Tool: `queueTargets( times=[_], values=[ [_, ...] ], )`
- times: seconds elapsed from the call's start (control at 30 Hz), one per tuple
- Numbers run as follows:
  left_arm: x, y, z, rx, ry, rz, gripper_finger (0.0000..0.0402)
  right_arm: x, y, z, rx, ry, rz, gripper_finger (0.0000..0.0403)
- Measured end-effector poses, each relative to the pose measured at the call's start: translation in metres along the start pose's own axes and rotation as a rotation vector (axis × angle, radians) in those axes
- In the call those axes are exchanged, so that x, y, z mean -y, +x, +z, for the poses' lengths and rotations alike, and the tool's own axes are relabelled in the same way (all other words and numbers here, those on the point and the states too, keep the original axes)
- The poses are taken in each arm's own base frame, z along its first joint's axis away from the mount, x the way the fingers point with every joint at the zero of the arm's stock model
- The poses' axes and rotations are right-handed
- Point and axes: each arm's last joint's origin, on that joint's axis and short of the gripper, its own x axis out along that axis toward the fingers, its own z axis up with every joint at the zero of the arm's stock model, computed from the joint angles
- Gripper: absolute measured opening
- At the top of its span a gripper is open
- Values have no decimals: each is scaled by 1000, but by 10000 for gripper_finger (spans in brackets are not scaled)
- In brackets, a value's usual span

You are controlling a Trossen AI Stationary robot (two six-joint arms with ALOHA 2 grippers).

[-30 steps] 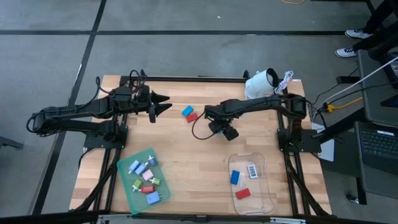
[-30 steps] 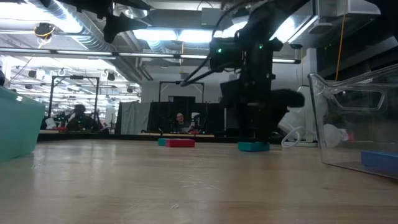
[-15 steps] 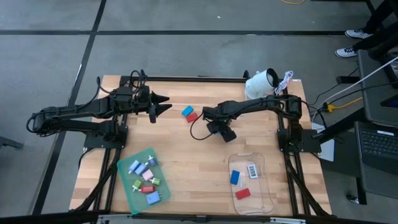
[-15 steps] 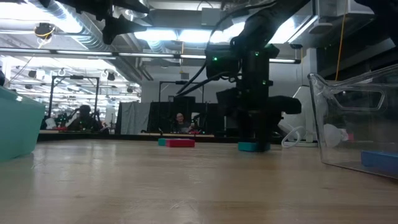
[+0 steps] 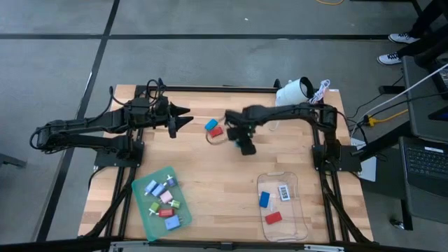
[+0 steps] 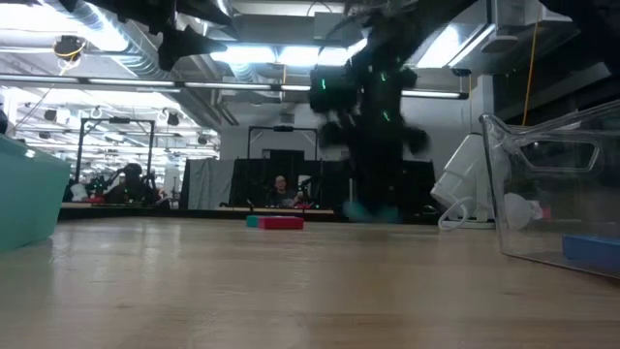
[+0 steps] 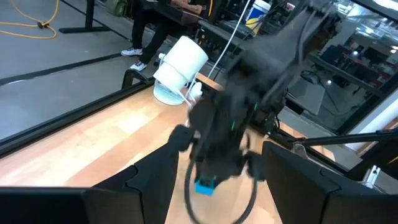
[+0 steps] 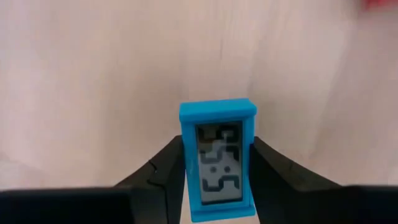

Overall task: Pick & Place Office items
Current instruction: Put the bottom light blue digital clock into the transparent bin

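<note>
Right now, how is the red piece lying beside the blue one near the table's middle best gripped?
Probably from straight above, fingers across the red piece's free long sides. It lies flat, and the blue piece touches one end, so approach away from that contact.

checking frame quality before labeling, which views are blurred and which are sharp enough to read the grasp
Low view: the right arm is smeared by motion, against glaring ceiling lights. Left wrist view: the same arm is blurred, the white device sharp. Right wrist view: sharp; the right gripper is shut on a blue-framed digital display. High view: slight blur at that gripper.
</note>
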Motion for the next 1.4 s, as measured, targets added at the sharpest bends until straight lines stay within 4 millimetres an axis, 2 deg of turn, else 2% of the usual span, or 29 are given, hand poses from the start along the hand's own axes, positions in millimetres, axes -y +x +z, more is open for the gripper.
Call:
queueTargets(
  times=[0.2,0.33,0.43,0.57,0.73,0.83,0.9,1.0,1.13,1.27,1.4],
  values=[
    [0,0,0,0,0,-6,226,9,-71,21,323,124,210,138],
    [0,0,0,1,0,-7,226,4,-127,25,528,140,310,138],
    [0,0,0,-1,0,-10,226,-8,-157,19,607,150,372,138],
    [0,0,0,-1,0,-11,226,-38,-197,4,649,176,430,138],
    [1,0,0,2,0,-12,226,-81,-218,-16,554,213,488,138],
    [1,0,0,2,0,-12,226,-112,-210,-26,445,242,470,138],
    [1,0,1,2,0,-11,226,-130,-195,-31,359,258,472,138],
    [1,0,0,2,0,-11,226,-157,-164,-41,228,288,481,138],
    [1,0,0,1,-9,-12,226,-192,-112,-59,83,304,502,138],
    [1,0,0,1,-8,-12,226,-214,-72,-77,4,334,524,138],
    [0,0,0,-1,-8,-10,226,-221,-44,-88,2,386,529,138]
  ],
)
